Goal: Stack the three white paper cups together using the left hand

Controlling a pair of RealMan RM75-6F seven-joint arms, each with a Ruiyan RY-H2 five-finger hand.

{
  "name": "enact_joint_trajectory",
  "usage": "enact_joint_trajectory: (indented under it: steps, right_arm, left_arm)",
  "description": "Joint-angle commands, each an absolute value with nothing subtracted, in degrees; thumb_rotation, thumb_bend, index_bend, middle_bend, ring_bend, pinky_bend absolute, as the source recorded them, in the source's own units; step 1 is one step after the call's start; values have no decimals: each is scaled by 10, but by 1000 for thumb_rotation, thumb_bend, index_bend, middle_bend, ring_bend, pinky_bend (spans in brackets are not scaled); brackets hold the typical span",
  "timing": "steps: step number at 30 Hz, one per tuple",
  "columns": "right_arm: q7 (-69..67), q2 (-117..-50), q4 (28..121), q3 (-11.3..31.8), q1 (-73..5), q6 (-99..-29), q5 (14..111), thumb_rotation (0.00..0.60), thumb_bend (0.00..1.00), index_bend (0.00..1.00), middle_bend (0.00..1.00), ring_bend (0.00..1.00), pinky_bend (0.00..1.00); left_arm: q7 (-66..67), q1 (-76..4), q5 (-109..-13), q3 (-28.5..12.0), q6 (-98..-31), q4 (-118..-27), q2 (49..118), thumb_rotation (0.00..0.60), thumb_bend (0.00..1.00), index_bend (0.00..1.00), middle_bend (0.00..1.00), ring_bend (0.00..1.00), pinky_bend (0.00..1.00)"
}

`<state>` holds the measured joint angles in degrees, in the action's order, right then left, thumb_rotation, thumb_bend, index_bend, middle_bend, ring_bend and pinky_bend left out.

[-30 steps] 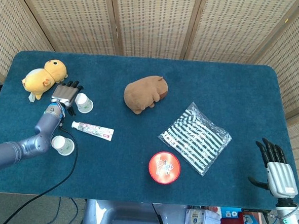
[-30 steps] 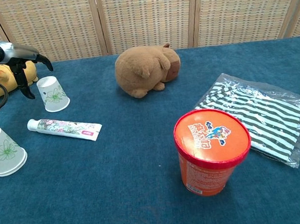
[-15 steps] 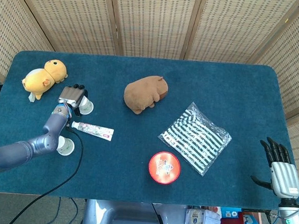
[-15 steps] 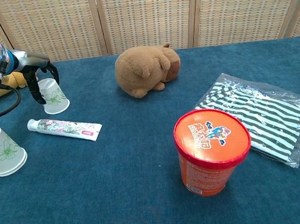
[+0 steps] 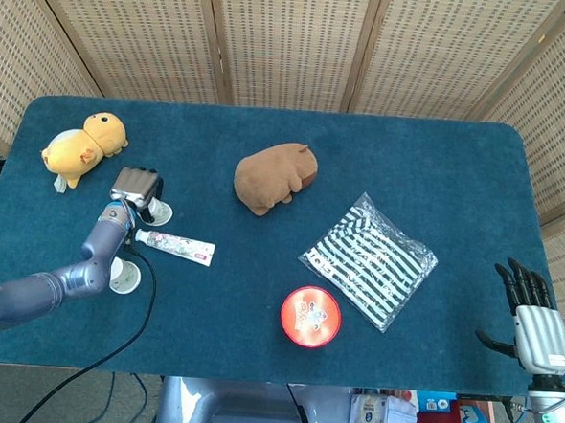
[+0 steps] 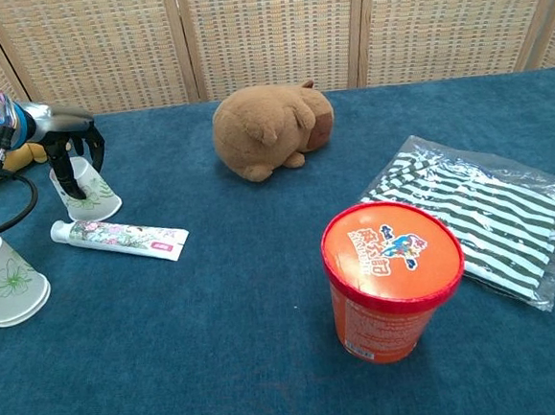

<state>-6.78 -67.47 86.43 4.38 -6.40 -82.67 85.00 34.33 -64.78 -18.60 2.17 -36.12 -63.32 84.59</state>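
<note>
A white paper cup [image 6: 92, 195] with a green flower print stands upside down and tilted at the left of the table, also seen from above as cup [image 5: 158, 212]. My left hand [image 6: 73, 151] comes down over its top and grips it with fingers on both sides; from above the left hand [image 5: 136, 183] hides most of it. A second upside-down cup [image 6: 7, 283] stands nearer the front left, partly behind my forearm in the head view, cup [image 5: 125, 277]. Only two cups show. My right hand [image 5: 530, 318] is held open over the table's front right corner.
A toothpaste tube [image 6: 118, 239] lies between the two cups. A yellow plush [image 5: 80, 148] sits far left, a brown plush [image 6: 271, 129] mid-table, a red-lidded tub [image 6: 394, 280] in front, and a striped bag [image 6: 480, 216] to the right. A black cable [image 5: 132, 317] trails off the left arm.
My left hand has moved from beside the cup to over it and closed round it; the cup now tilts. The right hand has stayed at about the same height.
</note>
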Motion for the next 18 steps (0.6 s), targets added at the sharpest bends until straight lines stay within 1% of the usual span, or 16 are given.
enact_joint_trajectory:
  steps: [1, 4, 7, 14, 18]
  right_arm:
    - [-68, -675, 864, 44, -64, -827, 850, 600, 48, 0, 0, 0, 0]
    - [-67, -676, 864, 42, -64, -825, 851, 600, 48, 0, 0, 0, 0]
    - [-66, -676, 865, 42, -64, -826, 853, 600, 48, 0, 0, 0, 0]
    - [-67, -676, 866, 43, -64, -828, 853, 600, 48, 0, 0, 0, 0]
    - [-67, -677, 865, 42, -64, -828, 855, 600, 48, 0, 0, 0, 0]
  left_arm:
    - [340, -644, -195, 19, -365, -641, 844, 600, 331, 609, 323, 263, 435]
    - [338, -641, -204, 16, -372, -647, 842, 600, 342, 652, 359, 293, 459]
    - [333, -638, -213, 10, -381, -651, 840, 600, 347, 674, 396, 325, 484]
    - [312, -622, -245, -7, -405, -661, 830, 600, 359, 687, 468, 400, 541]
    - [306, -616, -255, -13, -407, -671, 821, 600, 362, 687, 468, 401, 541]
